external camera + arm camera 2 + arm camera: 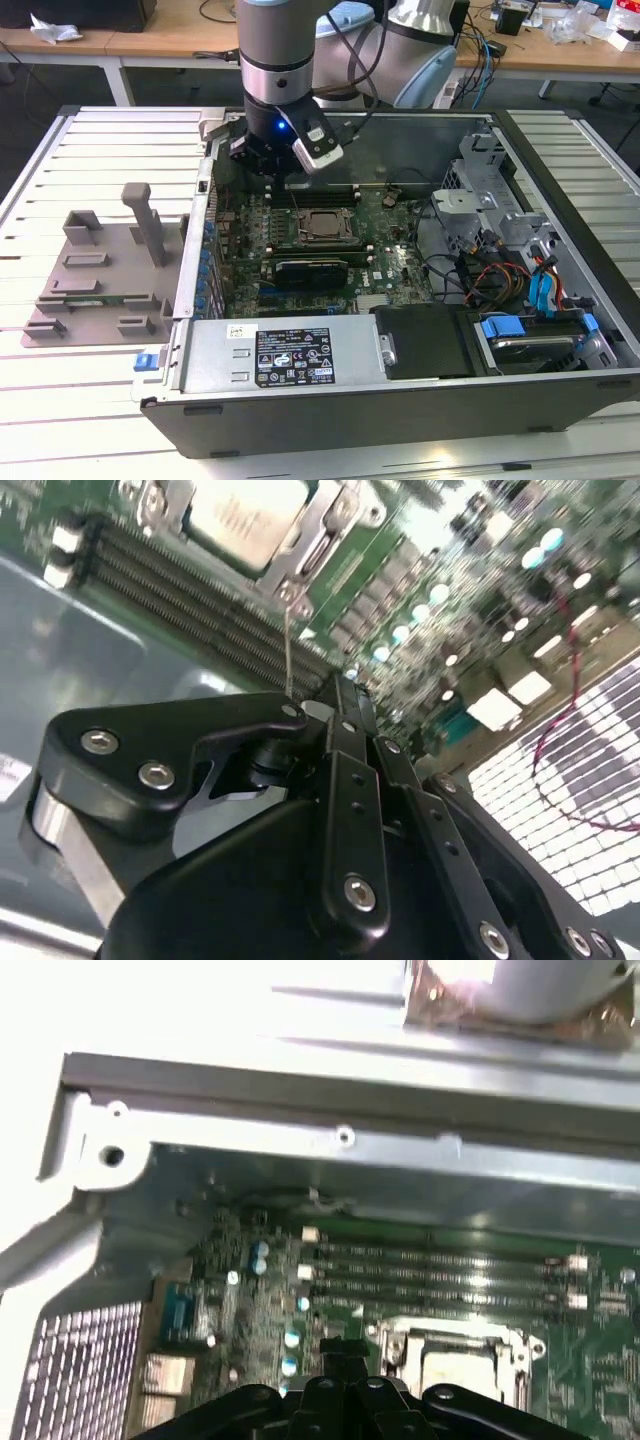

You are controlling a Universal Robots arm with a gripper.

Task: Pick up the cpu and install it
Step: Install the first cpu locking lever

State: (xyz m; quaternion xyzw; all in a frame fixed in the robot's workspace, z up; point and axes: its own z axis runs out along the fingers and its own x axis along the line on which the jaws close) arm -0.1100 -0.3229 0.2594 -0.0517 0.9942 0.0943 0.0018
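The cpu [322, 224] lies flat in the metal-framed socket of the green motherboard [385, 265], inside the open computer case. Its pale silvery top shows in both wrist views [243, 516] [457, 1364], with the socket's metal frame around it. My gripper [268, 166] hangs over the board toward the exterior view's upper left of the socket, near the memory slots [440, 1265]. It stands apart from the cpu. Its black fingers [345, 715] are pressed together with nothing between them; the gripper [345, 1352] is shut and empty.
A grey fixture plate [100, 270] with raised blocks lies on the slatted table at the exterior view's left. The case wall [330, 1110] runs close behind the gripper. A power supply [290, 355], cables [490, 275] and drive bays [540, 330] fill the case's near and right side.
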